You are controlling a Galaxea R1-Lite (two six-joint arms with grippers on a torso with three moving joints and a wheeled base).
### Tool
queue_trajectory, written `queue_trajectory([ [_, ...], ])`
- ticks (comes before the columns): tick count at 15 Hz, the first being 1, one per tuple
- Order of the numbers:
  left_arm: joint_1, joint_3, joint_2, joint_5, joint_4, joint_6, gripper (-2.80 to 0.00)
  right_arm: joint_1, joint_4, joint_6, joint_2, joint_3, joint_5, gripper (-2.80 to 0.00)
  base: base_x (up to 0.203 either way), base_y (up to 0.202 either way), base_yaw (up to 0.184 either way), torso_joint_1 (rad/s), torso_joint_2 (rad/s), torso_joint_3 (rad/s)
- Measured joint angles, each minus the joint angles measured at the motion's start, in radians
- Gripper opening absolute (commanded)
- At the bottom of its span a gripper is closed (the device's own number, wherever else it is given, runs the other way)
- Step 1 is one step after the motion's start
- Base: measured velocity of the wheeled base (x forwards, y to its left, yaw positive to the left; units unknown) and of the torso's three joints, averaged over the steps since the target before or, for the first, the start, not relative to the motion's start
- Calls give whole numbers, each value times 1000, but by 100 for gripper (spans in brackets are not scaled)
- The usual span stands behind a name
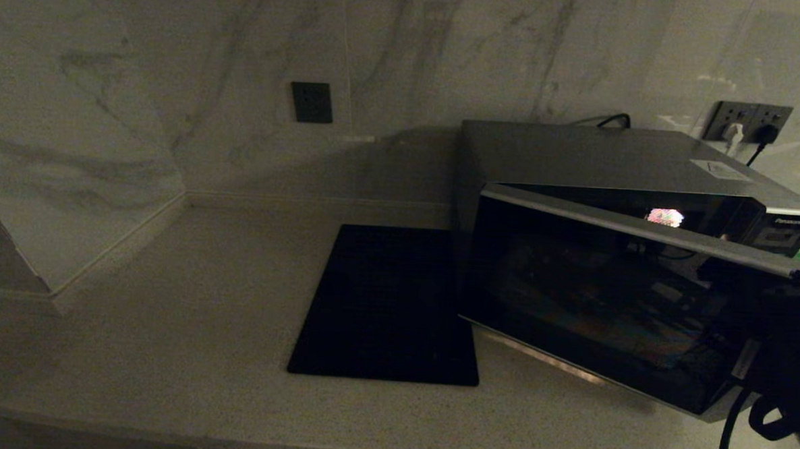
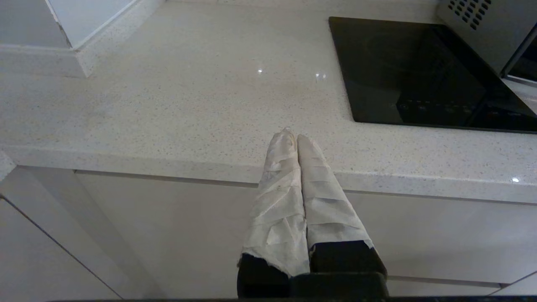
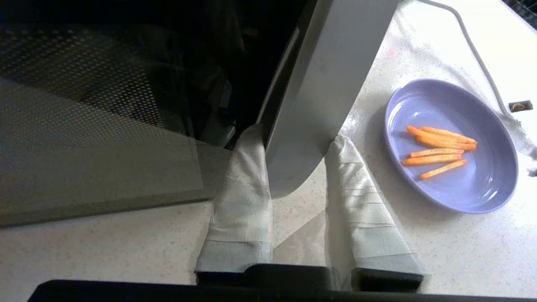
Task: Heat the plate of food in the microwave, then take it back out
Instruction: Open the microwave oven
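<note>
Microwave (image 1: 614, 261) door (image 3: 323, 84) part-open, right gripper (image 3: 293, 147) loosely straddling its edge; left gripper (image 2: 293, 138) closed (parked). Next: load plate of food (image 3: 451, 147).

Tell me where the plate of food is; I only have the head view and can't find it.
Observer: The plate of food sits on the counter, outside the microwave, just beyond the door's silver trim.
Operator: Where exactly is the right claw?
Observer: The right claw straddles the end of that trim, close to the plate but not touching it.
Operator: And the left claw?
Observer: The left claw is shut on nothing, parked at the counter's front edge, left of the black mat.
</note>
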Motion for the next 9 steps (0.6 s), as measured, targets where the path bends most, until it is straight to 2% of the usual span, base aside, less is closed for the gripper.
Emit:
queue_trajectory([
  [9, 0, 0, 0, 0, 0, 0, -280, 14, 1, -6, -63, -4, -1, 0, 0, 0, 0, 0, 0, 0],
])
